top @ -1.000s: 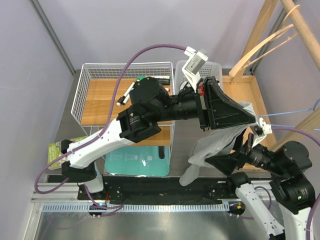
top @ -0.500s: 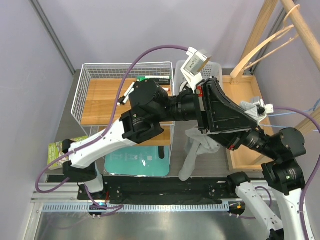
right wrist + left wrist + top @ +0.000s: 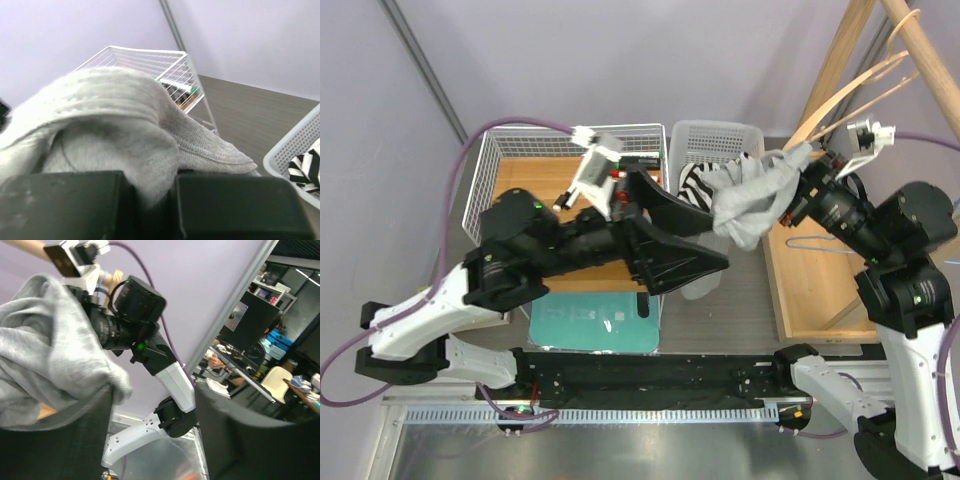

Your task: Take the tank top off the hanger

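My right gripper (image 3: 798,160) is shut on the grey tank top (image 3: 750,200) and holds it bunched in the air over the white basket (image 3: 715,135). In the right wrist view a fold of the tank top (image 3: 115,115) is pinched between that gripper's (image 3: 152,187) jaws. A thin blue wire hanger (image 3: 812,243) hangs bare from the wooden rack (image 3: 800,300) below my right arm. My left gripper (image 3: 710,243) stands open just left of the hanging cloth. In its own view, the left gripper (image 3: 152,390) is wide apart, with the tank top (image 3: 45,340) past its left finger.
A wire basket (image 3: 485,180) with small items stands at the back left, and striped cloth (image 3: 695,185) lies in the white basket. A wooden hanger (image 3: 840,90) hangs on the wooden rack (image 3: 920,50) at the back right. A teal mat (image 3: 590,325) lies near the front.
The left gripper let go of the tank top, opened and swung back left. The right gripper shut on the cloth and raised it up and back over the white basket, clear of the blue hanger.
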`<action>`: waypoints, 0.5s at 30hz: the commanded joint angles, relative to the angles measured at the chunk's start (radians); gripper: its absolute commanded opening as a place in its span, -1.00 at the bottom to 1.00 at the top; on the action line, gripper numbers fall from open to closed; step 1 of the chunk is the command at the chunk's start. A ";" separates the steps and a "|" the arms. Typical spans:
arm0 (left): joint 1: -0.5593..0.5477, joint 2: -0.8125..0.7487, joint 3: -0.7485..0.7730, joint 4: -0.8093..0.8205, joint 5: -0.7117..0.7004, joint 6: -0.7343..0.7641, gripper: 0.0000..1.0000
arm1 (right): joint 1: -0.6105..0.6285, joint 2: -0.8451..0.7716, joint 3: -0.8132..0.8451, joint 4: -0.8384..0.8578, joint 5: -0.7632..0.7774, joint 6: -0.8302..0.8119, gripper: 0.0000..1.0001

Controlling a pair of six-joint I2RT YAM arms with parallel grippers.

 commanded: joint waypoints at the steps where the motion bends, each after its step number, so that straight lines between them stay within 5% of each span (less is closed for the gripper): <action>1: -0.004 -0.117 -0.044 -0.025 -0.077 0.092 0.69 | -0.003 0.122 0.117 0.020 0.103 -0.031 -0.98; 5: -0.005 -0.188 -0.110 -0.039 -0.061 0.080 0.86 | -0.005 0.237 0.221 0.007 0.207 -0.076 -0.98; 15: -0.004 -0.333 -0.245 -0.065 -0.041 0.063 0.81 | -0.003 0.513 0.453 -0.029 0.416 -0.163 -0.98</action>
